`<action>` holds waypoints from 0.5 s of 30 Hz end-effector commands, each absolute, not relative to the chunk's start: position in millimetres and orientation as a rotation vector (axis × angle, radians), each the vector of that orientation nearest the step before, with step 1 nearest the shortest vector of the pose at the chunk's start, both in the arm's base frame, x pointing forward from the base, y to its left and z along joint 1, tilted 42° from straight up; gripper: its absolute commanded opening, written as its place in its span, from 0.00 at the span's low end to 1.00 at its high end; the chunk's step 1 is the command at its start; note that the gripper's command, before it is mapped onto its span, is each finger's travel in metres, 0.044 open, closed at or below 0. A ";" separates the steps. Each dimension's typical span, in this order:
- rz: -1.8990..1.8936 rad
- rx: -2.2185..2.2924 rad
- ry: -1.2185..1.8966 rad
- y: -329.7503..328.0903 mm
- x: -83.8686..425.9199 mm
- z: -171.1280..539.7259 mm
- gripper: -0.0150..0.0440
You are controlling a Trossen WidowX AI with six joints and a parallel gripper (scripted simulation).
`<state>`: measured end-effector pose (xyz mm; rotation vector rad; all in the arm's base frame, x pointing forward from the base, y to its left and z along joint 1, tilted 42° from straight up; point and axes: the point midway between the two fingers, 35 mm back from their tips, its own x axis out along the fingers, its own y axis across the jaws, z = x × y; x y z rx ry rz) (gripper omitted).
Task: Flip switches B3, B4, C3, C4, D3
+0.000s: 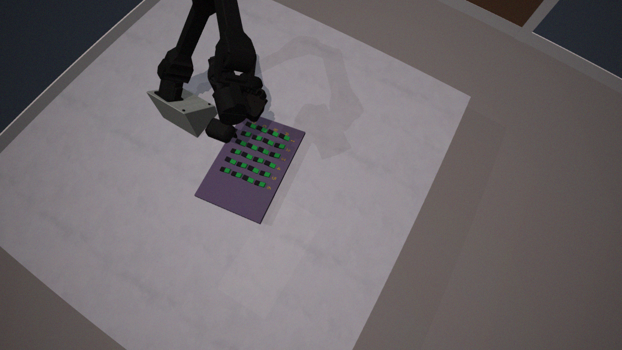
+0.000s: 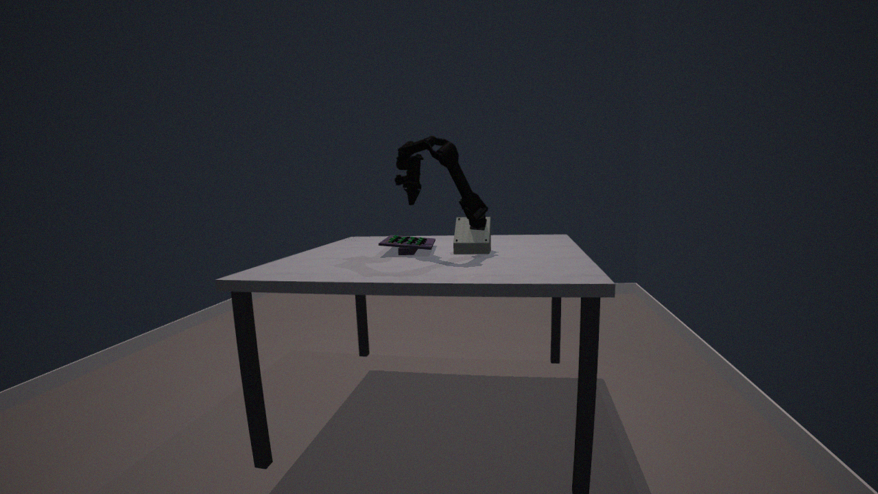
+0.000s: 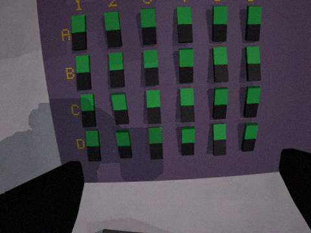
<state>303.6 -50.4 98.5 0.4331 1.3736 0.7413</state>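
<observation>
Your gripper [image 2: 411, 200] is hanging well above the purple panel [image 3: 281, 69], fingers spread wide with nothing between them; in the wrist view you only catch the two dark fingertips poking in at the lower left and lower right corners. The panel fills the upper part of that frame, raised above the pale table [image 2: 521, 270] on a small dark stand, rows A to D and columns 1 to 6 printed in yellow. Your targets B3 [image 3: 150, 67], B4 [image 3: 186, 66], C3 [image 3: 153, 106], C4 [image 3: 186, 105] and D3 [image 3: 155, 142] sit mid-grid, each green on the far half, dark on the near half. The grey base [image 2: 471, 236] sits right of the panel in the exterior view.
</observation>
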 end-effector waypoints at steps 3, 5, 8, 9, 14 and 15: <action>0.734 0.425 1.373 -33.0 309.4 84.4 0.80; 0.728 0.418 1.370 -6.3 315.0 65.3 0.71; 0.729 0.416 1.363 24.3 316.8 46.2 0.58; 0.730 0.416 1.362 26.5 316.8 45.0 0.53; 0.729 0.416 1.361 27.8 316.9 43.5 0.31; 0.727 0.417 1.357 31.8 317.3 39.0 0.26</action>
